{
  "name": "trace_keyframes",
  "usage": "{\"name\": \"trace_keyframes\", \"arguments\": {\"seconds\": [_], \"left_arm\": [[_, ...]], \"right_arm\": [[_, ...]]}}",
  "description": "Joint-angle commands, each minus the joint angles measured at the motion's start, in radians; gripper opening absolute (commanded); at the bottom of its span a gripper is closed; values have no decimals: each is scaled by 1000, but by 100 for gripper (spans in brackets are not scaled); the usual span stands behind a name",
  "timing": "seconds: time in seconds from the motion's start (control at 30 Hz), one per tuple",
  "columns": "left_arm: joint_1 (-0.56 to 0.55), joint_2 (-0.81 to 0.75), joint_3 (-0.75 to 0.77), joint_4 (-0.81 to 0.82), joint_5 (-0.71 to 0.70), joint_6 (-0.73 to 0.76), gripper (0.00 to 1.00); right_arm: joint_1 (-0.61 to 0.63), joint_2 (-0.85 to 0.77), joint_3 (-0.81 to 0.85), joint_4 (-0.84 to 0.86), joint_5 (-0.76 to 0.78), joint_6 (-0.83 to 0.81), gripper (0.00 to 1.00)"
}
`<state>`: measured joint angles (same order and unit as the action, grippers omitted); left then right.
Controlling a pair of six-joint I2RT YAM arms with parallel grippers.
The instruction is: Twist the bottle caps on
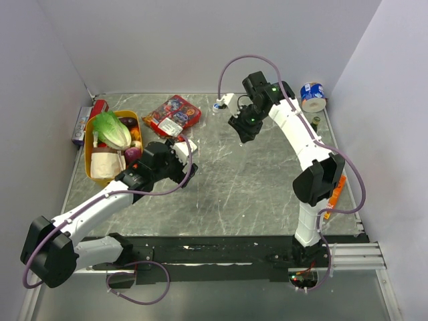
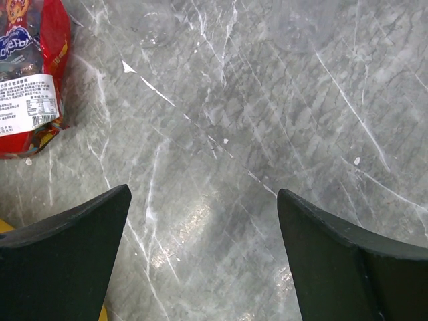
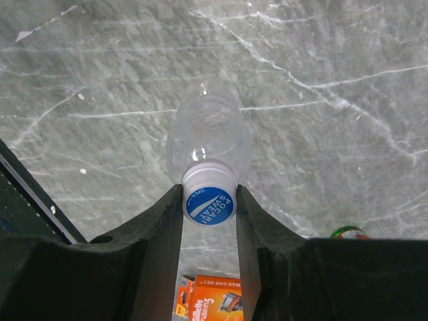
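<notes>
Observe that your right fingers point(image 3: 160, 254) are clenched on the blue cap point(image 3: 209, 204). The cap sits on the neck of the clear bottle point(image 3: 208, 140), over the far middle of the counter point(image 3: 334, 134). Your left fingers point(image 2: 67, 261) are released, spread wide over the counter near a red packet point(image 2: 30, 73).

White links point(image 1: 297, 130), black joints point(image 1: 319, 179), purple cables point(image 1: 231, 67) (green LEDs point(image 1: 274, 86) lit); black wedge-shaped fingers point(image 2: 67, 261).

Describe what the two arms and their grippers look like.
The left arm and right arm have white links with black joint housings. A greyish-purple cable loops along each. Green lights glow on the right arm. The left gripper and right gripper have matte black, wedge-shaped fingers.
</notes>
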<state>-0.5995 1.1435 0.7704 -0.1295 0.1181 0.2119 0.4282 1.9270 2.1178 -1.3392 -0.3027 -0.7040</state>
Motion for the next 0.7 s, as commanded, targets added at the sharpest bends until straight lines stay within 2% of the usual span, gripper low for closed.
{"name": "trace_keyframes", "arguments": {"seconds": [0.0, 0.3, 0.67], "left_arm": [[12, 1, -14, 54, 52, -25, 96], [18, 4, -17, 54, 60, -22, 96], [20, 7, -20, 54, 74, -20, 96]], "right_arm": [[14, 3, -22, 21, 10, 14, 15], [24, -2, -45, 37, 14, 15, 28], [30, -16, -45, 58, 17, 28, 49]]}}
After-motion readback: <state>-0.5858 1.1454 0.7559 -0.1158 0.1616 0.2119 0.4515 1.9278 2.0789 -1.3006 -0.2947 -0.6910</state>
